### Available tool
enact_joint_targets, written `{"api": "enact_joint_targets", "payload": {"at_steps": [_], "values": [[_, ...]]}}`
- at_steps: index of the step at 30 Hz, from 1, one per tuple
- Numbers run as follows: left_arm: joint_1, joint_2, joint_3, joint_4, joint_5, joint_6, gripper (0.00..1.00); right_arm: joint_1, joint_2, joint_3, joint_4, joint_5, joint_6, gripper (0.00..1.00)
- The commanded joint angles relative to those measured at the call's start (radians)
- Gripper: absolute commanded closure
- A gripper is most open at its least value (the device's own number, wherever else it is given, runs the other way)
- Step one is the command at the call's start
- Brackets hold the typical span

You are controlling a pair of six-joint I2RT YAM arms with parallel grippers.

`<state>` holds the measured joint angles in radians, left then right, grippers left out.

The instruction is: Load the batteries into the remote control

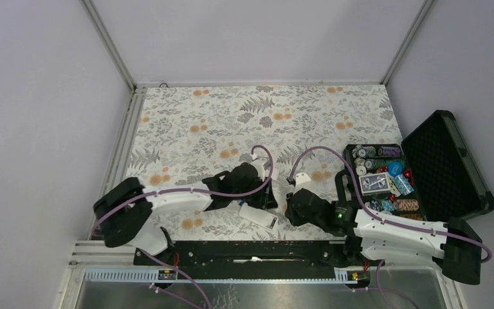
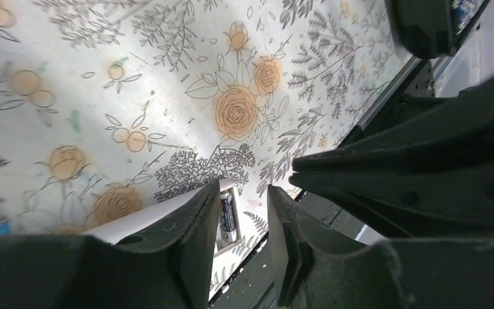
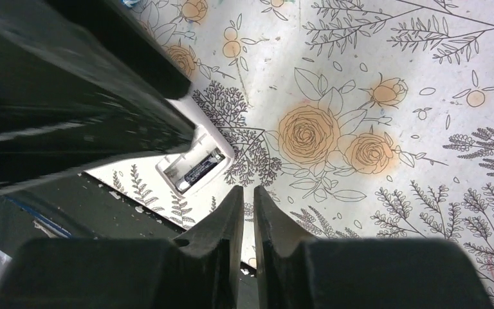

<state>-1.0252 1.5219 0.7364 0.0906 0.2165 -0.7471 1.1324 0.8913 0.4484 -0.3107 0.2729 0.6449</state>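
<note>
The white remote control (image 1: 258,215) lies back-up near the table's front edge, between my two grippers. Its battery bay is open, and one dark blue battery (image 2: 227,215) with a silver end lies in it. The battery also shows in the right wrist view (image 3: 199,170). The slot beside it looks bare white. My left gripper (image 2: 244,188) is open and empty. One of its fingers is over the remote's (image 2: 148,215) edge beside the bay. My right gripper (image 3: 247,190) is shut on nothing, just right of the remote (image 3: 196,145), above the cloth.
A small white piece (image 1: 302,179) is fixed to the right gripper. An open black case (image 1: 447,161) with chip stacks, a card deck and dice stands at the right. The black rail (image 1: 251,251) runs along the front edge.
</note>
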Motion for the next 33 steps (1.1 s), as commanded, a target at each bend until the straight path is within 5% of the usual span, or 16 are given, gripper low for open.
{"api": "enact_joint_targets", "payload": {"at_steps": [1, 12, 20, 33], "values": [[-0.003, -0.142, -0.034, -0.066, -0.131, 0.04, 0.64, 0.004, 0.033, 0.05, -0.011, 0.056, 0.0, 0.82], [-0.004, -0.364, -0.174, -0.177, -0.172, -0.044, 0.69, 0.003, 0.214, 0.125, 0.07, 0.106, -0.041, 0.92], [-0.004, -0.46, -0.297, -0.209, -0.171, -0.107, 1.0, -0.006, 0.332, 0.175, 0.115, 0.128, -0.085, 1.0], [-0.006, -0.339, -0.329, -0.17, -0.201, -0.115, 1.0, -0.035, 0.443, 0.164, 0.189, 0.093, -0.09, 1.0]]}}
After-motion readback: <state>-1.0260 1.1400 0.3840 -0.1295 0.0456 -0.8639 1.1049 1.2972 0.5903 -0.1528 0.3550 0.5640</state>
